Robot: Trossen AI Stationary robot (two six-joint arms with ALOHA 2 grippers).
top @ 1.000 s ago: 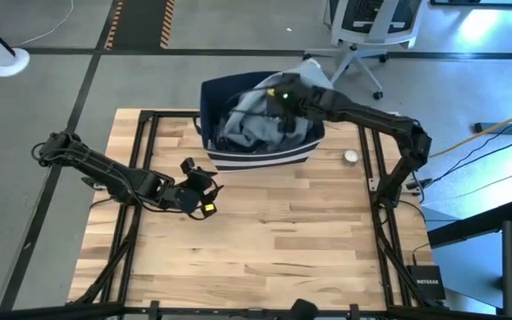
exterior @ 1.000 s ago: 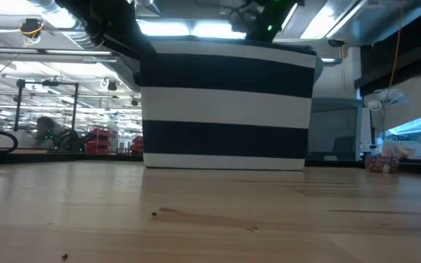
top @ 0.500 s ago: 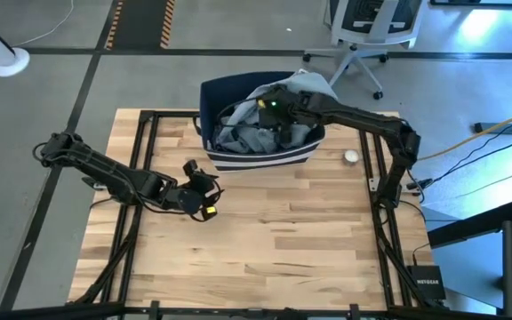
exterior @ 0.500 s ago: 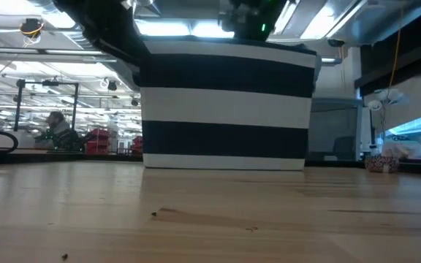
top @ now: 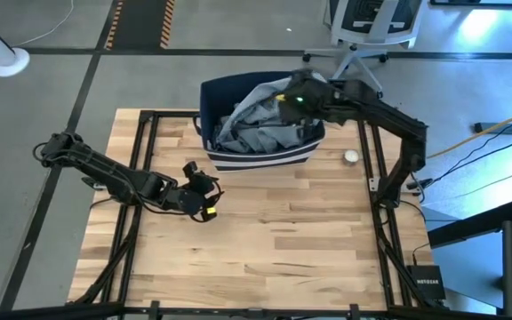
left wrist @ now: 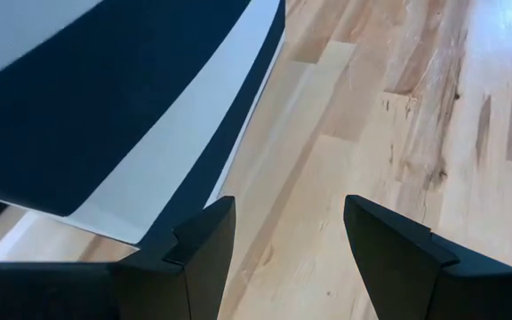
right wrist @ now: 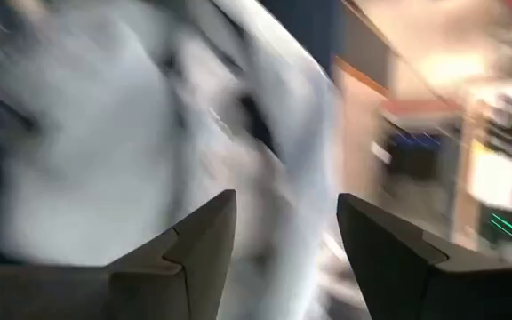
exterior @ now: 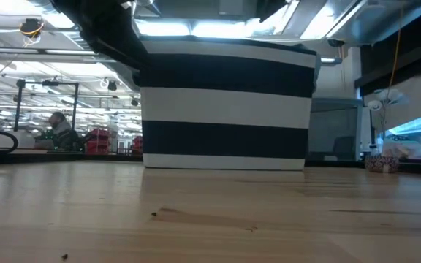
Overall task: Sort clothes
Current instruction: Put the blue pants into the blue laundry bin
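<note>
The navy bin with white stripes [top: 212,96] stands at the far middle of the table; it also fills the low view [exterior: 225,109] and shows in the left wrist view [left wrist: 87,107]. A large light grey-blue garment [top: 254,124] lies crumpled inside it and shows blurred in the right wrist view [right wrist: 105,151]. My right gripper [top: 287,98] hovers open above the bin's right part, with nothing between its fingers [right wrist: 284,200]. My left gripper [top: 210,188] hangs open over the bare wood, left of centre [left wrist: 289,203], pointing at the wood in front of the bin.
A small white round object [top: 351,156] lies on the table to the right of the bin. Black frame rails [top: 140,151] run along the table's sides. An office chair [top: 363,36] stands beyond the far edge. Bare wood [top: 283,240] fills the near half.
My right gripper dipped toward the bin's left part, then rose, staying over the bin. The grey-blue garment has settled lower and spread out inside the bin.
</note>
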